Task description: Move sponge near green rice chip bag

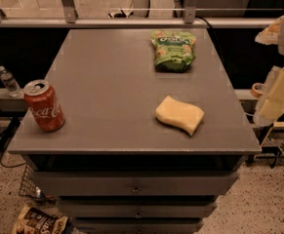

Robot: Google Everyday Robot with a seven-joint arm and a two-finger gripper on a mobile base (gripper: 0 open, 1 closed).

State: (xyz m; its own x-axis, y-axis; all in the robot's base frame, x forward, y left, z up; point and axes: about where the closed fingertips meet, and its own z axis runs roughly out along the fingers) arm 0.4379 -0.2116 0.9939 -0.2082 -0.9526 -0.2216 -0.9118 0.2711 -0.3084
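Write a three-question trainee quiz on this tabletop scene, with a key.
1. True or false: the sponge touches the green rice chip bag.
2. Multiple choice: where is the gripper? A) over the sponge; B) beside the table, past its right edge in the camera view; C) over the green rice chip bag.
3. Short answer: which object stands near the table's left edge?

Key:
1. False. They lie apart, with bare tabletop between them.
2. B.
3. The red cola can.
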